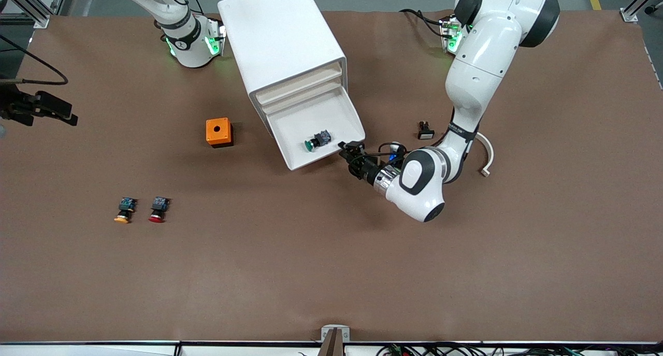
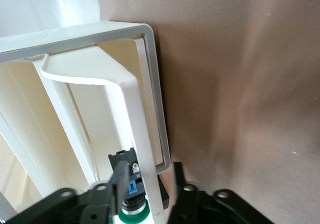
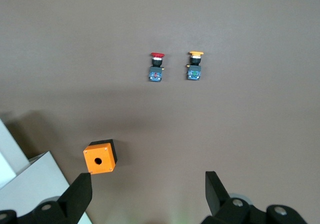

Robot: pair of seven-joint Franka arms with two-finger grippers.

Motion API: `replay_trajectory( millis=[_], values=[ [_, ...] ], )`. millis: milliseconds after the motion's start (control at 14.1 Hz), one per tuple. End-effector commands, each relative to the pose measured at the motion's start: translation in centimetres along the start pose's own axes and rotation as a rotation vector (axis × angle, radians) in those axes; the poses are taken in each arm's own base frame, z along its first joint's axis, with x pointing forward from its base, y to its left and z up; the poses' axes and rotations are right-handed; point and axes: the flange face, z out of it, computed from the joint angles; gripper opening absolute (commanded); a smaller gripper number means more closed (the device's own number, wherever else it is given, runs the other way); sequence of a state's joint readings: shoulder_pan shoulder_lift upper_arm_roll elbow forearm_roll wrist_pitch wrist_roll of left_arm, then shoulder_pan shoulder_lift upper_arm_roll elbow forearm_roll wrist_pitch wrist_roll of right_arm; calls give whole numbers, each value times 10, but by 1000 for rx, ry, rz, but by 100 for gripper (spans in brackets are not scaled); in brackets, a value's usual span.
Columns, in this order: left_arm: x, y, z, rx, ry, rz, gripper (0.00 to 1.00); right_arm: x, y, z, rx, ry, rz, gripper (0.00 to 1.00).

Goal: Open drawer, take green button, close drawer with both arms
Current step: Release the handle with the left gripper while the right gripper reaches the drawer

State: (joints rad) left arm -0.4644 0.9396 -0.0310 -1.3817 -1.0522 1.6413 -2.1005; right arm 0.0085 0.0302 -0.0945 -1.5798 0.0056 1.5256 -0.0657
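The left tool (image 1: 348, 150) straddles the drawer's (image 1: 298, 161) front corner, fingers spread on either side of its wall; the drawer stands open, the button (image 1: 317, 140) lying inside; next, lift it out; the right tool (image 3: 150, 194) moves spread above the tabletop (image 1: 331, 273).

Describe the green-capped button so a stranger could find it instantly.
Find the tall white drawer cabinet; its bottom drawer is pulled open. Inside lies a small push button with black-and-blue body. Its round cap is green; the two similar buttons out on the brown table are red-capped and yellow-capped.

No readable text, labels or numbers — arms, buttons, drawer unit
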Motion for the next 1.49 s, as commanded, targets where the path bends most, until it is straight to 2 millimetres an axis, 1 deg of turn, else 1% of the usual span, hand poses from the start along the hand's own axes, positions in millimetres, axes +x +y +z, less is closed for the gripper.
replay_trajectory(
  millis=[0, 71, 142, 213, 356, 427, 498, 569, 640, 711, 782, 854, 925, 996, 1067, 1138, 1209, 1280, 1351, 1423],
  values=[
    [-7, 2, -12, -19, -26, 24, 100, 21, 18, 12, -29, 0, 29, 100],
    [-7, 2, -18, -30, -28, 26, 100, 37, 25, 36, -31, -19, 39, 100],
    [-9, 1, -36, -63, -37, 32, 100, 43, 30, 50, -32, -42, 47, 100],
    [-11, -1, -54, -105, -32, 42, 100, 43, 35, 52, -28, -45, 57, 100],
    [-15, -10, -83, -196, 18, 74, 100, 43, 25, 52, -19, -48, 82, 100],
    [-16, -14, -94, -233, 37, 87, 100, 44, 16, 52, -16, -47, 169, 100],
    [-19, -23, -120, -292, 42, 102, 100, 45, -3, 53, -20, -48, 249, 100],
    [-19, -32, -146, -350, 43, 111, 100, 47, -34, 53, -15, -41, 310, 100],
    [-18, -44, -166, -391, 55, 147, 100, 47, -62, 54, -13, -35, 360, 100],
    [-19, -62, -184, -427, 73, 214, 100, 48, -100, 56, -14, -15, 424, 100],
    [-17, -75, -203, -470, 103, 281, 100, 49, -134, 64, -13, 6, 500, 100],
    [-16, -90, -215, -490, 142, 354, 100, 48, -172, 77, -11, 19, 553, 100],
    [-9, -99, -229, -505, 189, 413, 100, 47, -209, 92, -8, 32, 617, 100],
    [-2, -114, -250, -530, 213, 458, 100, 47, -236, 107, -6, 40, 684, 100],
    [6, -123, -270, -566, 253, 509, 100, 43, -269, 121, -5, 46, 727, 100],
    [10, -137, -284, -589, 318, 617, 100, 38, -296, 134, -4, 52, 764, 100],
    [10, -145, -285, -595, 398, 712, 100, 34, -317, 147, -4, 54, 804, 100],
    [13, -147, -287, -599, 490, 777, 100, 27, -338, 160, -4, 58, 841, 100],
    [17, -146, -290, -603, 558, 796, 100, 18, -356, 175, -1, 62, 863, 100],
    [17, -150, -292, -608, 599, 818, 100, 10, -369, 190, 10, 71, 895, 100]
  ],
)
